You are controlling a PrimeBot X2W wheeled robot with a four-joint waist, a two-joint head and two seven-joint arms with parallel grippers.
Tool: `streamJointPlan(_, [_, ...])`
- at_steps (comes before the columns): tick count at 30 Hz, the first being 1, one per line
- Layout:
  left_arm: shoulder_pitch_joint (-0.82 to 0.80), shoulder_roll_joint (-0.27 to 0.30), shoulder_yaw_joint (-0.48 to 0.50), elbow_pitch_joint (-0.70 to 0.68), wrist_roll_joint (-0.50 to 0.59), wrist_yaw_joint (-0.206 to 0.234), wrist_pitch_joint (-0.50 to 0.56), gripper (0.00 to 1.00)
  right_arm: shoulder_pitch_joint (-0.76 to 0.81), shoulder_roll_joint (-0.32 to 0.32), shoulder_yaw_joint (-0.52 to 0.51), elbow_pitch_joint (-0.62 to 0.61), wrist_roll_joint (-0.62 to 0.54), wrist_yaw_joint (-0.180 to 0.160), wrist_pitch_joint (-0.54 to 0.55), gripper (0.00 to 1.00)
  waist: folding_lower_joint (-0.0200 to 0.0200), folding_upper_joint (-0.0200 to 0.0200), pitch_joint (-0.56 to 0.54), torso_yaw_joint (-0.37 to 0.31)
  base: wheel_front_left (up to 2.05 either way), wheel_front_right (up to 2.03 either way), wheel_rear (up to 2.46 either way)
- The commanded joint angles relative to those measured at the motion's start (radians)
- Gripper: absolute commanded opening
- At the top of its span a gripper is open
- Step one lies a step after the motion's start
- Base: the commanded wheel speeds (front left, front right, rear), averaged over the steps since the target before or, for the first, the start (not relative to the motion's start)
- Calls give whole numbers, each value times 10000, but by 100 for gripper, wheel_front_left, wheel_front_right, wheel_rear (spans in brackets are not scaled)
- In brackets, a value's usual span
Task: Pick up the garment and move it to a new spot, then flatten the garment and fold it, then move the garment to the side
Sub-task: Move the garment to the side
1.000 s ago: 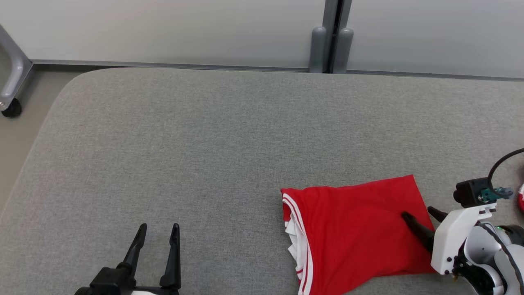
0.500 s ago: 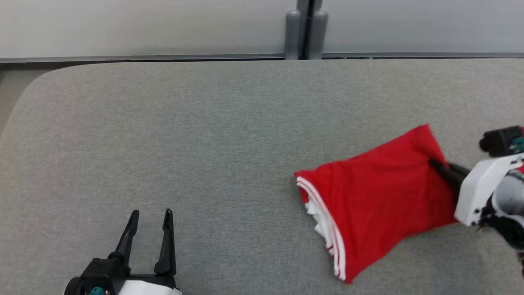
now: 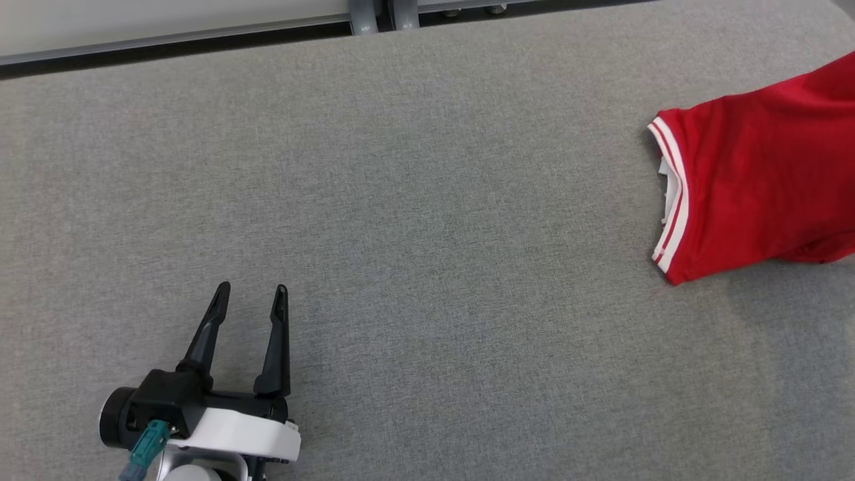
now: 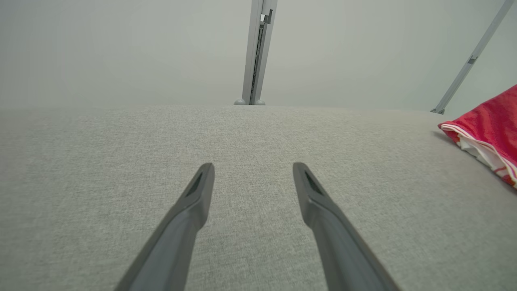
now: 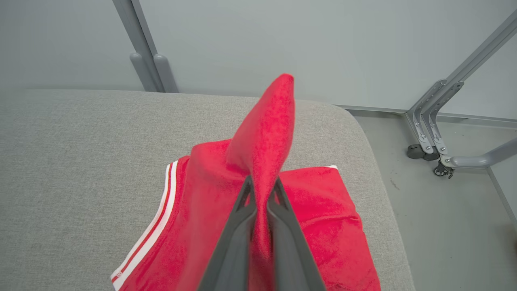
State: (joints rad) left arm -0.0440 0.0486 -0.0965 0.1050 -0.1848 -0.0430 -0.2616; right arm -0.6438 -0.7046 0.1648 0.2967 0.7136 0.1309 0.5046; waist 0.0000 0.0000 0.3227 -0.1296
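right pincer [image 5: 262,182] pinches raised fold of red garment [image 5: 323,202]; left pincer [image 3: 252,288] gapes empty, apart

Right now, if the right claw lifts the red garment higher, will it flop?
Probably floppy: the red fabric garment with white-striped trim peaks above the right claw while the rest sags onto the grey padded surface. Likely light: one pinch raises it.

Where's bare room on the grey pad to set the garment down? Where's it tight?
Widest bare stretch: the grey pad between the open left gripper and the red garment, back to the wall rail. Also bare on the garment's near side. Tight: the pad's right end, where the right gripper pinches it.
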Motion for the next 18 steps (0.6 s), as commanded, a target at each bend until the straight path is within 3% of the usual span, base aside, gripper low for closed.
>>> streamJointPlan(1, [-194,45,74,0,90,-48,-41,100,-229,-42,-192,27,-94,-3,43,0,0,0,272,-202,0,0,0])
streamJointPlan(8, [-189,41,247,87,355,-188,-41,100,-728,-221,-829,799,-1054,-5,103,0,0,0,330,-30,0,0,0])
streamJointPlan(9, [-161,39,265,87,360,-193,-41,100,-784,-212,-958,965,-1285,-5,-50,40,0,0,329,-7,0,0,0])
streamJointPlan(10, [-141,42,286,92,359,-206,-41,100,-846,-180,-1115,1140,-1608,-5,-249,100,0,0,332,16,0,0,0])
streamJointPlan(18, [16,41,271,6,186,-65,-41,100,-610,76,-1816,1392,-3288,-3,-2113,100,0,0,146,144,0,0,0])
